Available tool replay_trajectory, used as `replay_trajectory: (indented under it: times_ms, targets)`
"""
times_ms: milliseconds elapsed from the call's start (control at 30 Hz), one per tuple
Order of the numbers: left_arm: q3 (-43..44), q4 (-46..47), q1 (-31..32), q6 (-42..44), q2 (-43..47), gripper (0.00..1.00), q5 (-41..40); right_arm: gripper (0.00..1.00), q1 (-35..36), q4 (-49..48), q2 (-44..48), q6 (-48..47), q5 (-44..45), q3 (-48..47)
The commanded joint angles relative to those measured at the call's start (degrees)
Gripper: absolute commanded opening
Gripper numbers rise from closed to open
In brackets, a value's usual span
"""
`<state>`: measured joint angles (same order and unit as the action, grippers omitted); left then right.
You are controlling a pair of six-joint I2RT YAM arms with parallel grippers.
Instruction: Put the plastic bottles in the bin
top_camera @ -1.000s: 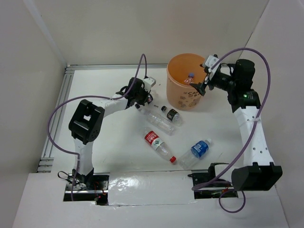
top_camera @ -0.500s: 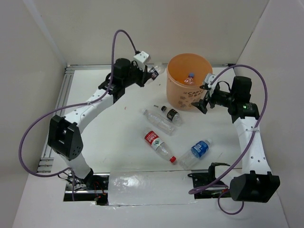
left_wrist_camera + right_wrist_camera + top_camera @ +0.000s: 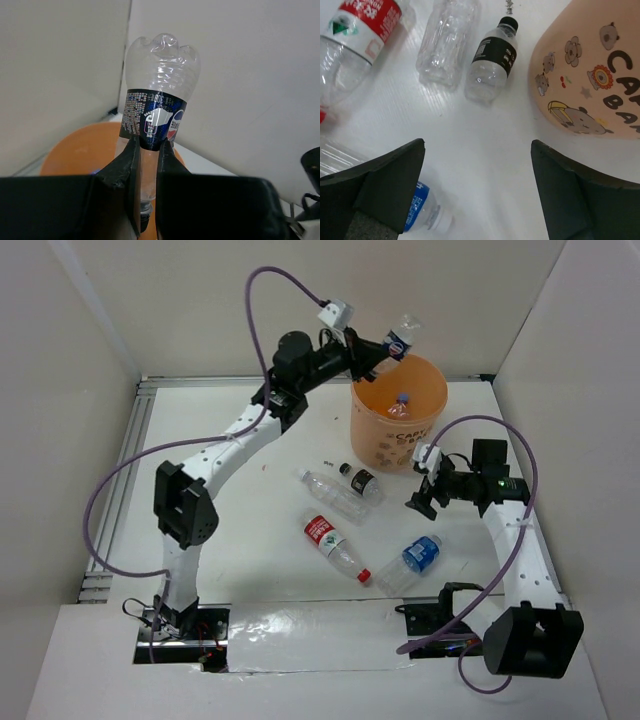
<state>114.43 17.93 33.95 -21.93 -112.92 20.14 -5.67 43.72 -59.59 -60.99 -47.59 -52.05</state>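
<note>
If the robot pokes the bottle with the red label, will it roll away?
Probably. The red-label bottle lies on its side on the smooth white table and is round, so a sideways poke would likely roll it. It looks clear and empty, so it is probably light and may squash when squeezed.

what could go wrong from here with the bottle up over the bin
1. The left hand holds the dark-label bottle high, seemingly near the far rim of the bin; let go there, it may clip the rim and bounce out.
2. It is pinched only near its neck, so it may swing or slip early.
3. The open right hand hangs low near the blue-label bottle; a skewed descent could roll it away.
</note>
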Motion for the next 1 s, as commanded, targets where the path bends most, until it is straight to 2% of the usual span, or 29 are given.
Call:
replay_trajectory:
  times_ms: [0,67,167,200,300,433,467,533,567,633,667,700,733,767,867,900,967]
  targets:
    - [4.1,2.5,1.6,-4.7,-5.5,0.06,1.1,0.94,-0.2,4.6,4.6,-10.2,-1.0,2.0]
    - [6.0,1.7,2.3,-5.2,-6.9,0.20,0.5,0.95,-0.2,6.3,6.0,-14.7,-2.3,4.2]
    - [6.6,0.2,2.9,-5.2,-8.0,0.54,-0.8,0.99,-0.2,8.9,7.2,-22.9,-3.1,6.8]
    - [6.6,0.2,3.4,-5.2,-8.0,0.69,-0.8,0.99,-0.2,10.8,7.2,-25.1,-3.6,6.8]
    - [7.8,-1.1,3.4,-5.2,-8.0,0.87,-2.0,0.99,-0.2,14.4,6.1,-33.8,-3.6,8.2]
    - [8.5,-4.3,3.4,-2.5,-4.4,0.91,-3.2,0.99,-0.2,22.4,1.6,-48.5,-1.8,9.2]
    - [5.3,-5.4,3.4,-1.8,-1.0,0.99,-4.0,0.98,0.3,23.3,0.9,-50.3,-1.1,9.9]
    - [-0.4,-8.3,3.4,-1.2,4.2,0.99,-6.4,0.98,1.3,23.9,-0.2,-54.2,1.4,10.7]
    - [-9.1,-8.3,3.4,0.3,10.7,0.99,-7.6,0.98,2.3,23.9,-0.9,-55.0,2.3,11.8]
    - [-18.7,-9.6,3.4,1.2,17.9,0.99,-11.2,0.98,3.5,24.9,-1.4,-57.8,5.0,12.6]
    - [-27.7,-10.4,3.4,1.2,21.4,0.99,-12.7,0.98,4.3,25.8,-1.4,-59.2,5.8,12.6]
    - [-31.9,-11.2,3.4,1.2,28.0,0.99,-13.9,0.98,4.3,26.8,-1.9,-60.8,7.7,12.6]
    - [-36.0,-12.5,3.4,1.2,31.2,0.99,-15.3,0.97,4.8,28.8,-2.5,-63.9,8.5,13.2]
    - [-43.6,-14.3,3.4,-1.2,34.1,0.99,-15.8,0.97,5.4,29.4,-2.5,-65.0,9.4,13.2]
    - [-53.8,-16.2,5.0,-7.8,44.3,0.99,-18.1,0.97,6.9,28.7,-3.0,-67.1,13.2,15.7]
    - [-59.7,-16.7,5.0,-9.7,46.4,0.99,-19.2,0.97,8.3,28.0,-3.7,-67.2,13.9,16.3]
    - [-64.7,-16.7,7.5,-13.6,51.3,0.99,-22.1,0.97,9.7,24.9,-4.2,-66.5,15.1,17.8]
